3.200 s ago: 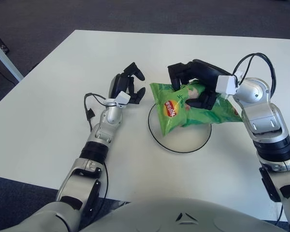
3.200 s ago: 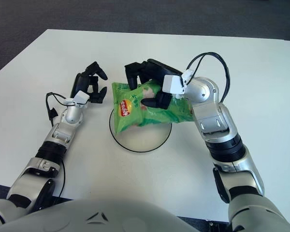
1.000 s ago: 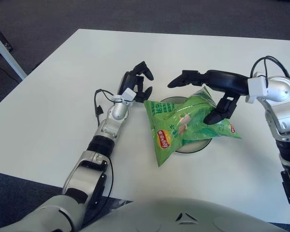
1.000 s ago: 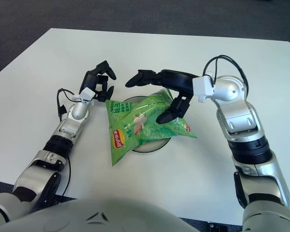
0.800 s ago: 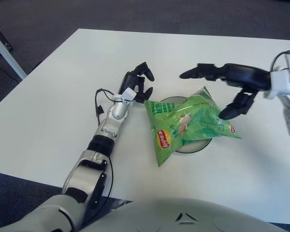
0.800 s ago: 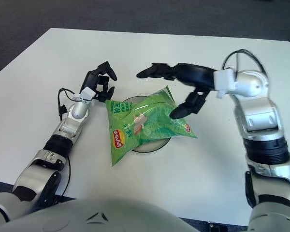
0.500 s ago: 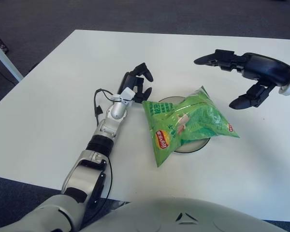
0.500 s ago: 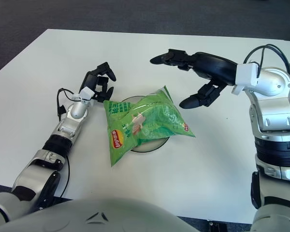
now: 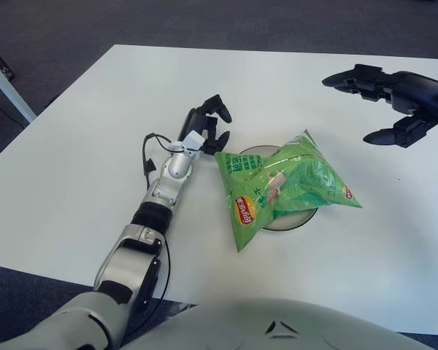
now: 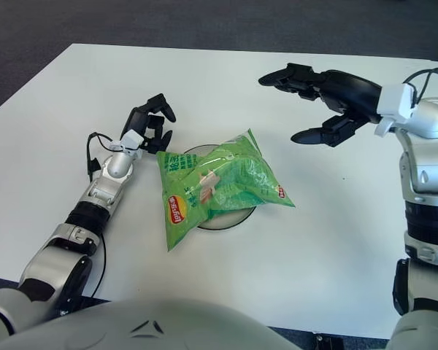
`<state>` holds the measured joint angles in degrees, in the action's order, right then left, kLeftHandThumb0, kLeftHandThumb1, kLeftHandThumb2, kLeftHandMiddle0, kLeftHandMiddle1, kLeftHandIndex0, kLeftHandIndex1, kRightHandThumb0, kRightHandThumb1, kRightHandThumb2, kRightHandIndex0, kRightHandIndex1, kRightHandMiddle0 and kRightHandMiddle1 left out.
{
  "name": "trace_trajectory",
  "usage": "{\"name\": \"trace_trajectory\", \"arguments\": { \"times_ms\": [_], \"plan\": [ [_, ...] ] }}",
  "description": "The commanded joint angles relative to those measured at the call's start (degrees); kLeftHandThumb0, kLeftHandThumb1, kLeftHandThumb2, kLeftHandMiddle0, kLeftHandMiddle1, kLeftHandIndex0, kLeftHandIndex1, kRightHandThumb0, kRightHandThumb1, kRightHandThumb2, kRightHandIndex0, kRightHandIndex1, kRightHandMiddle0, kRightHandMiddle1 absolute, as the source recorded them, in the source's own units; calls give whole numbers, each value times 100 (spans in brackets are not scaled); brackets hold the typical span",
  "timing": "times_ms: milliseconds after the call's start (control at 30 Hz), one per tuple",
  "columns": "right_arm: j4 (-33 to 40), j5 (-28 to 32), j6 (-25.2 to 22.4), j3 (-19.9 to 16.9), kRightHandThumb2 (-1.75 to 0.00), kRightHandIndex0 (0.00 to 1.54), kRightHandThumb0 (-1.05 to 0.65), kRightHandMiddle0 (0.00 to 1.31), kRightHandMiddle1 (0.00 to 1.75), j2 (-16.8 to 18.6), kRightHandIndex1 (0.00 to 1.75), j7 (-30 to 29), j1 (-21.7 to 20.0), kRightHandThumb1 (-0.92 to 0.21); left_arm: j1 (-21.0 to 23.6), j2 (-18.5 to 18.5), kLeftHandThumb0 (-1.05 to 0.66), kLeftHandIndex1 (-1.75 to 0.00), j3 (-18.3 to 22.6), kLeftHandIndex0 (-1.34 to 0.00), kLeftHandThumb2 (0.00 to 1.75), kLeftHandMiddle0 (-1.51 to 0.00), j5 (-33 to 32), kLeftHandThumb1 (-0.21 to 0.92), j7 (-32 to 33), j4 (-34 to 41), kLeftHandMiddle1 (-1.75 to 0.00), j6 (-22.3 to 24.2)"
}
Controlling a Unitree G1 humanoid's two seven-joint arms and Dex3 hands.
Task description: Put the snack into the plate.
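right eye view: snack covers plate on white table.

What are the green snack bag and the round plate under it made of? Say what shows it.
Green snack bag: thin glossy plastic film, probably; it is puffed, creased and catches highlights.
Round plate: pale with a dark rim, smooth; ceramic or plastic cannot be told apart, and the bag covers most of it.

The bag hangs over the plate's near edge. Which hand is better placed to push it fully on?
Probably left: the left hand sits beside the chip bag on the plate; the right hand is open, farther away.
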<state>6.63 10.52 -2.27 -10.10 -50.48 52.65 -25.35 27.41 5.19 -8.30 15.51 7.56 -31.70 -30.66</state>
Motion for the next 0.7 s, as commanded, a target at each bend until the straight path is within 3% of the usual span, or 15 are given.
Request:
{"name": "trace_trajectory", "arguments": {
  "times_ms": [0, 133, 267, 333, 467, 667],
  "plan": [
    [17, 122, 28, -199, -52, 9, -97, 0, 53, -117, 8, 9, 46, -67, -274, -55, -49, -175, -19, -64, 136, -131, 107, 28, 221, -265, -175, -162],
    [0, 200, 18, -395, -51, 9, -98, 0, 57, -152, 9, 4, 148, -65, -263, -42, -50, -175, -32, -65, 137, -130, 145, 27, 234, -299, -175, -184],
    [-366, 282, 342, -844, -50, 10, -100, 0, 61, -108, 14, -47, 550, -66, -246, -46, -50, -175, -20, -66, 138, -130, 175, 26, 332, -355, -175, -274],
    [-326, 267, 375, -904, -49, 4, -100, 0, 65, -47, 32, -148, 653, -66, -244, -44, -50, -175, -19, -66, 139, -130, 184, 26, 368, -380, -175, -311],
    [-131, 91, 351, -1113, -50, 1, -98, 0, 69, 196, 48, -671, 1077, -67, -246, -48, -51, -175, -26, -66, 139, -131, 177, 25, 414, -377, -175, -338],
    [444, 68, -591, -1230, -57, 0, -87, 0, 76, 660, 65, -1656, 1494, -67, -245, -23, -51, -175, -35, -66, 139, -132, 206, 26, 449, -365, -175, -331]
  ]
}}
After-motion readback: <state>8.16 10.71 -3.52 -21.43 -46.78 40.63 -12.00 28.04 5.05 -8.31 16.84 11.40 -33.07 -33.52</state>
